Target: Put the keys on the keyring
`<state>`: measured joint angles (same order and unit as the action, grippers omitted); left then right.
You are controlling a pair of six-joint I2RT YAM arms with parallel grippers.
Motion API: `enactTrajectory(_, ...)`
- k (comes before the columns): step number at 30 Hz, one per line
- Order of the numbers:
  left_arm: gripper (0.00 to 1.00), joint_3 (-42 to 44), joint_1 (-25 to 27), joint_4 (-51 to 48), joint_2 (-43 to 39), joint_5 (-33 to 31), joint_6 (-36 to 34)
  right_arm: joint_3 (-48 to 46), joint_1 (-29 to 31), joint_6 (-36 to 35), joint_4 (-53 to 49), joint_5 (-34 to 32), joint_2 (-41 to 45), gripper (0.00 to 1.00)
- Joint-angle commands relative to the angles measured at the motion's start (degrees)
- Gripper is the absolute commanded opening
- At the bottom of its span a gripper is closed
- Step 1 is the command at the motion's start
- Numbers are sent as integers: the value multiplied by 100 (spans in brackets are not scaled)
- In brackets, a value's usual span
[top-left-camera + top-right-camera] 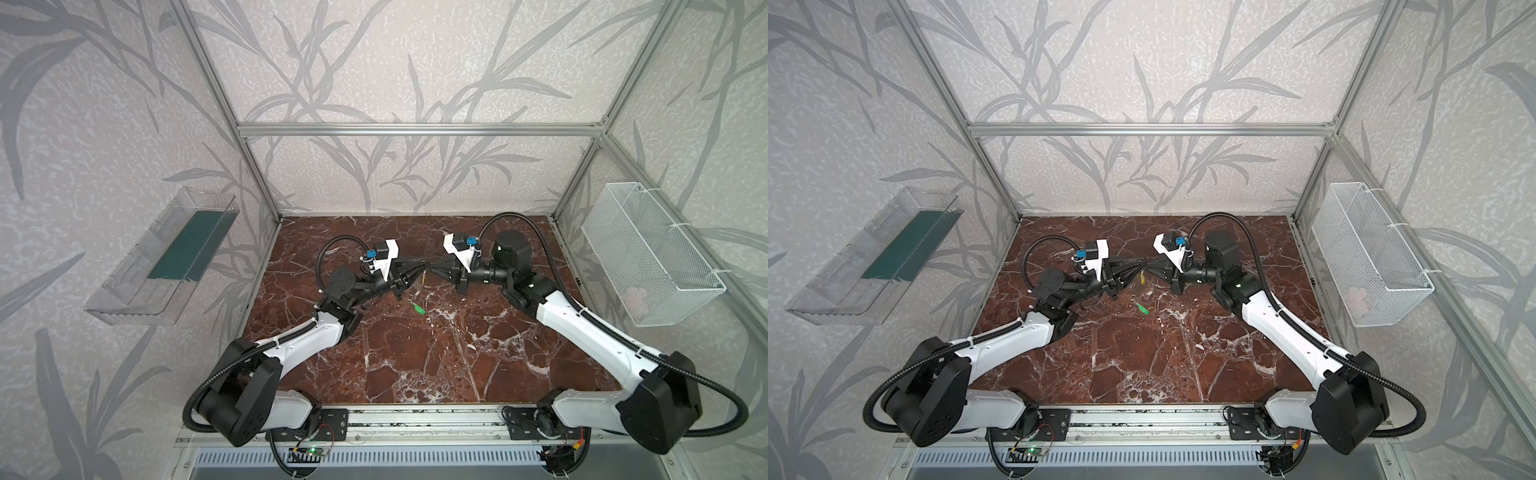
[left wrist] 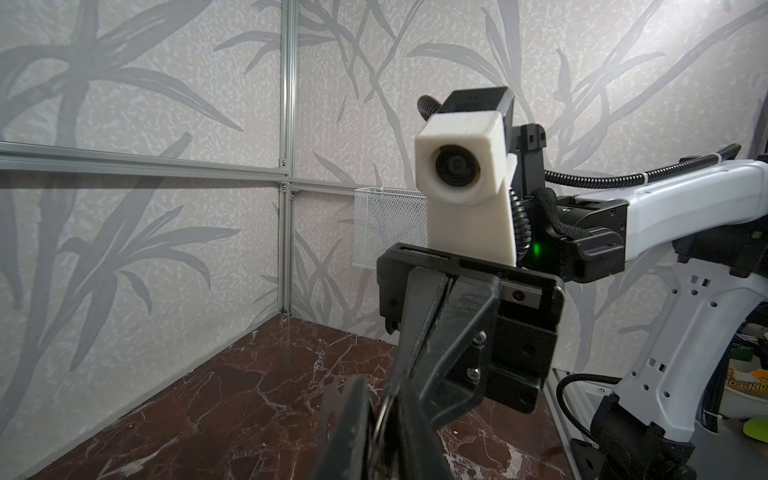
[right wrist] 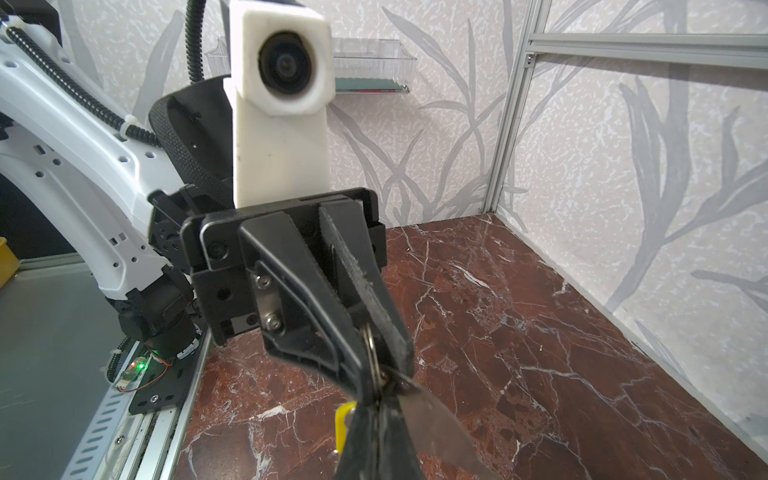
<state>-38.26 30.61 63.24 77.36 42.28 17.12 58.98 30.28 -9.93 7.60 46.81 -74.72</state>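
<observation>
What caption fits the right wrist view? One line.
Left gripper and right gripper meet at the keyring; yellow key tag dangles.

In the right wrist view, the right gripper (image 3: 378, 399) hides part of the yellow key (image 3: 343, 417); the keyring shows between the gripper tips.

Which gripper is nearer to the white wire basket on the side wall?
Right. The right gripper reaches toward mid-table from the side where the wire basket hangs; the left gripper meets it there from the opposite side, slightly farther away.
</observation>
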Motion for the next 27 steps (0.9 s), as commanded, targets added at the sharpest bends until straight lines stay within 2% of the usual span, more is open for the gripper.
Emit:
enactTrajectory(1, 16, 84, 19, -160, -326, -15, -198, 163, 39, -210, -151, 35, -27, 0)
enactTrajectory(11, 17, 219, 13, -1615, -1368, -424, -985, 247, 47, -582, -657, -216, -34, 0)
enactTrajectory(20, 18, -755, 100, -5302, -1894, -979, -2228, 617, 109, -1290, -1576, -650, -56, 0)
enactTrajectory(27, 18, -903, 417, -5601, -1969, -1613, -3091, 1009, 210, -1838, -2239, -901, -207, 0)
